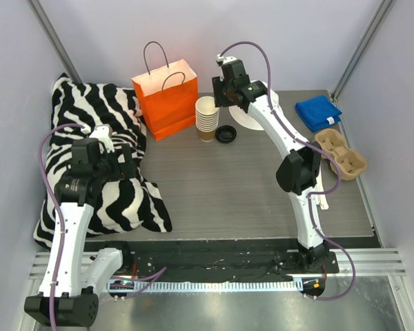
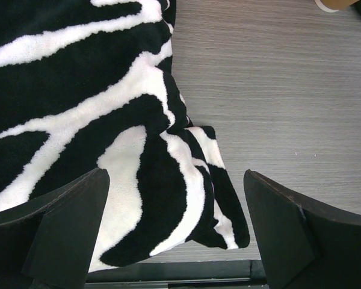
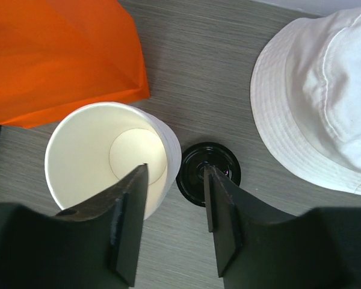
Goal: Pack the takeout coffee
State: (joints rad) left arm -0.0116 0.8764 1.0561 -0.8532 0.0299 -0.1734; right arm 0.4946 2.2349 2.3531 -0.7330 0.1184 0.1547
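A stack of lidless paper cups (image 1: 207,117) stands at the back middle, its cream inside (image 3: 84,150) facing up in the right wrist view. A round black lid (image 1: 225,134) lies flat on the table just right of the stack (image 3: 224,164). The takeout coffee as one lidded cup is out of view. My right gripper (image 1: 222,91) hangs above both. Its jaws stand partly apart (image 3: 175,170), one finger over the top cup's inside and the other over the lid, touching nothing. My left gripper (image 1: 126,165) is wide open over the zebra pillow's corner (image 2: 175,180), holding nothing.
An orange paper bag (image 1: 167,103) stands left of the cups (image 3: 60,54). A white hat (image 3: 319,90) lies right of the lid. A blue cloth (image 1: 318,112) and a brown pulp cup carrier (image 1: 340,153) sit at the right. The zebra pillow (image 1: 96,138) covers the left side.
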